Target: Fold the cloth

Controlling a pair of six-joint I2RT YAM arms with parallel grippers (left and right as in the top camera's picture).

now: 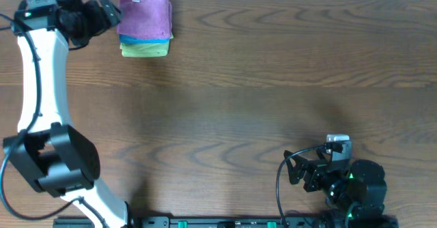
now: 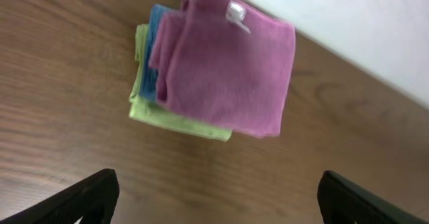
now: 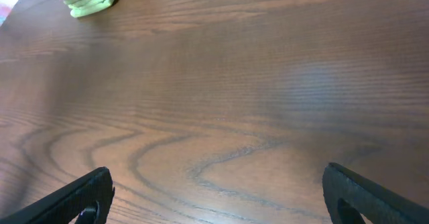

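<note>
Visibly, purple cloth bears unreadable white tag.

Soft fuzzy purple cloth (matt), smooth wood-grain table, faint sheen

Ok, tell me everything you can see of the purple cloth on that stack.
The purple cloth is soft, fuzzy-looking fabric, folded into a rough square, with a small white tag near one edge. It lies flat atop a blue cloth and a green cloth, near the table's far edge. Nothing else touches it.
</note>
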